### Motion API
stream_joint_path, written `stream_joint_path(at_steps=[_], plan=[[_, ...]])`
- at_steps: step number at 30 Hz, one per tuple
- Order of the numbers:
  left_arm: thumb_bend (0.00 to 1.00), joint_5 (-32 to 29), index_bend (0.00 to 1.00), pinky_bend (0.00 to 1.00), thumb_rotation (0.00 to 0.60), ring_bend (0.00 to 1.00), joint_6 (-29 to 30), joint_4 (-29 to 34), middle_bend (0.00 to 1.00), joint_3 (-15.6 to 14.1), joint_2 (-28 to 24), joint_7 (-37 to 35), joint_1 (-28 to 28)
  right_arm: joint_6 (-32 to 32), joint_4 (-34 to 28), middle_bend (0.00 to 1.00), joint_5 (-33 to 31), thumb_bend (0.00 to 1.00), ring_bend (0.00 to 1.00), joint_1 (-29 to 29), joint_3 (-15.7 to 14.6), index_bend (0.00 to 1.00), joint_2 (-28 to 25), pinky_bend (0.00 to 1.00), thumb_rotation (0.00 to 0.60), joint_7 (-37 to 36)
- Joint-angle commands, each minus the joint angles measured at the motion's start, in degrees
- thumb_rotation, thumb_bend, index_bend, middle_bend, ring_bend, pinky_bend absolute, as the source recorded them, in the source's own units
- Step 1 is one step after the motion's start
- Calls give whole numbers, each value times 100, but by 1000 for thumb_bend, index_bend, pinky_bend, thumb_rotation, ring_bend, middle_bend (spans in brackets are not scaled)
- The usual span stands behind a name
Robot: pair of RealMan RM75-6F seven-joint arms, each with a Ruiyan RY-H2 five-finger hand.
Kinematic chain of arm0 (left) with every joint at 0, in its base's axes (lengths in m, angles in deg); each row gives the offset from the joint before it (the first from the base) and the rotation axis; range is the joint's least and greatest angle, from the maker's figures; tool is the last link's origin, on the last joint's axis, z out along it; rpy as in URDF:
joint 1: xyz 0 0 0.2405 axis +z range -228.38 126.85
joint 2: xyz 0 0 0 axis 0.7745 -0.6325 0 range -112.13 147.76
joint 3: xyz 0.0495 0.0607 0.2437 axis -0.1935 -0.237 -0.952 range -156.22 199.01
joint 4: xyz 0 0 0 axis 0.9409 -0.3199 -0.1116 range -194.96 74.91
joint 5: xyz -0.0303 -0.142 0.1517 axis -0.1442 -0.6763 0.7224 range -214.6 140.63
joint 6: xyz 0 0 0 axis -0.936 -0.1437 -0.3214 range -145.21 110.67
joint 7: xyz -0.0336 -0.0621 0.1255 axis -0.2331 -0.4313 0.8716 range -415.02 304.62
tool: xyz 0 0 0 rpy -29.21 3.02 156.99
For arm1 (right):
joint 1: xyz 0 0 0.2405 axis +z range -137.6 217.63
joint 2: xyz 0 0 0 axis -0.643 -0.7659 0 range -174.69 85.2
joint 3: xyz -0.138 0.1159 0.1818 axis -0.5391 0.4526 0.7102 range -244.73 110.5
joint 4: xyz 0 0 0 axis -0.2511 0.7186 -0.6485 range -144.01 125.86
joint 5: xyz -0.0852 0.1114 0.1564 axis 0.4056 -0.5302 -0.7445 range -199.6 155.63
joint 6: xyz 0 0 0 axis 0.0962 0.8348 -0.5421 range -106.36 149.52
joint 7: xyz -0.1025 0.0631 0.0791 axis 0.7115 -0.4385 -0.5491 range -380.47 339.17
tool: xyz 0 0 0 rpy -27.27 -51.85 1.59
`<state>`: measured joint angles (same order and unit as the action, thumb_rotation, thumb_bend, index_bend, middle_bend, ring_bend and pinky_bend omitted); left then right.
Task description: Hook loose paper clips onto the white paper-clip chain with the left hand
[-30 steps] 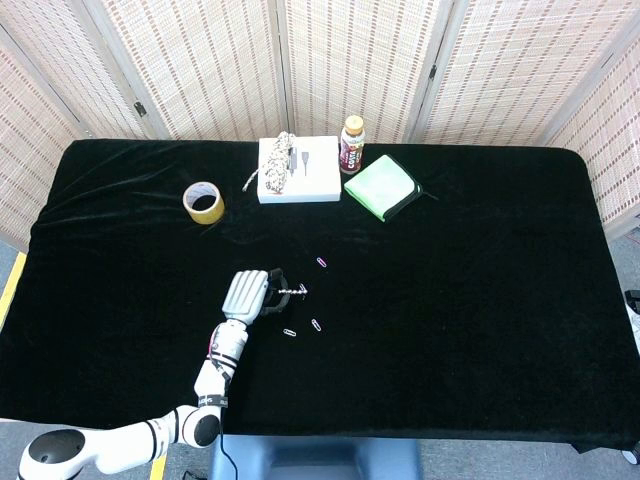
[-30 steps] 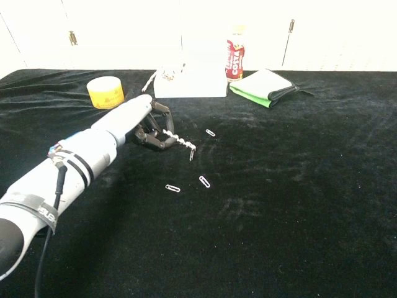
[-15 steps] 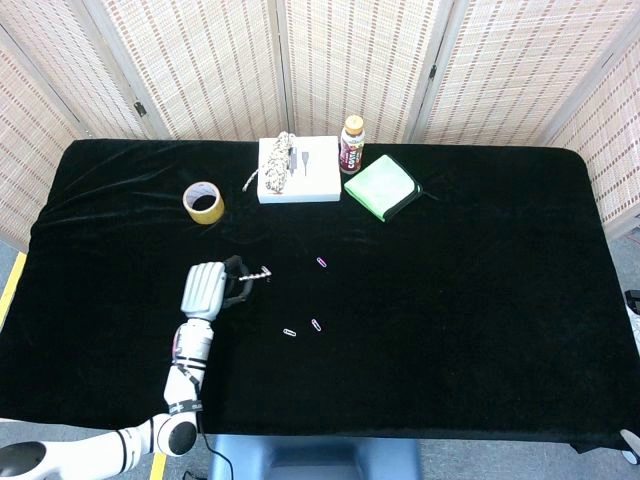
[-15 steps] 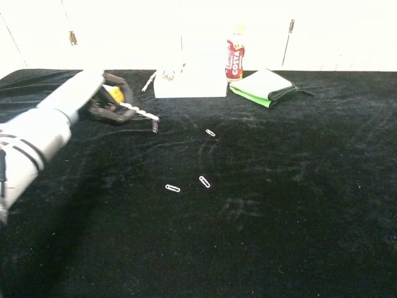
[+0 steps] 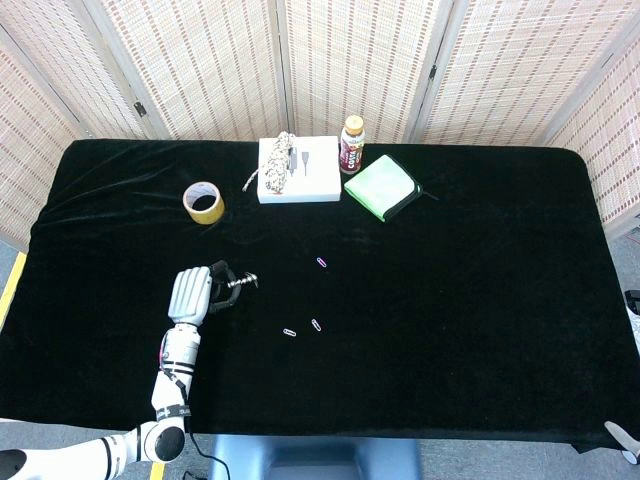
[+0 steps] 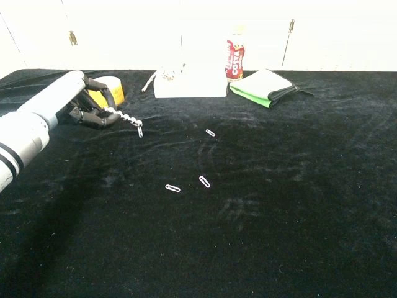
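My left hand (image 5: 194,293) (image 6: 75,99) hovers over the left part of the black table and pinches one end of the short white paper-clip chain (image 6: 127,118) (image 5: 240,283). The chain sticks out to the right of the fingers and its free end droops. Three loose paper clips lie to the right of the hand: one (image 5: 290,331) (image 6: 172,187), a second (image 5: 316,325) (image 6: 204,181) and a third farther back (image 5: 322,262) (image 6: 211,132). The right hand is at the far right edge of the head view.
A yellow tape roll (image 5: 203,202) (image 6: 109,90) sits just behind the left hand. At the back stand a white box (image 5: 300,170) with a rope bundle (image 5: 276,165), a drink bottle (image 5: 351,145) (image 6: 234,52) and a green cloth (image 5: 380,187) (image 6: 263,85).
The left hand has pulled back to the left with the chain, away from the loose clips, and now sits near the tape roll.
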<state>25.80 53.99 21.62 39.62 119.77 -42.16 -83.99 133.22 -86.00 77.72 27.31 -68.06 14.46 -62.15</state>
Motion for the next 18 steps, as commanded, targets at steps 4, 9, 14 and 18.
stream_joint_path(at_steps=[4,9,14,18], plan=[[181,-158,0,1000,600,1000,-163,238,1000,17,-214,103,-3,14,-13,0,-10,10,0,-5,-25,0,9,0,600,34],[170,-144,0,1000,600,1000,-150,474,1000,4,-449,138,45,-45,-64,0,-6,9,0,36,-46,0,-5,0,600,112],[169,206,1,1000,600,1000,123,881,935,-216,-910,326,235,-140,-115,0,-17,10,0,77,-74,0,-27,0,600,188],[168,279,9,771,600,500,-103,1720,268,-774,-1997,665,569,-360,-208,0,-36,10,0,148,-123,0,-87,0,600,358]])
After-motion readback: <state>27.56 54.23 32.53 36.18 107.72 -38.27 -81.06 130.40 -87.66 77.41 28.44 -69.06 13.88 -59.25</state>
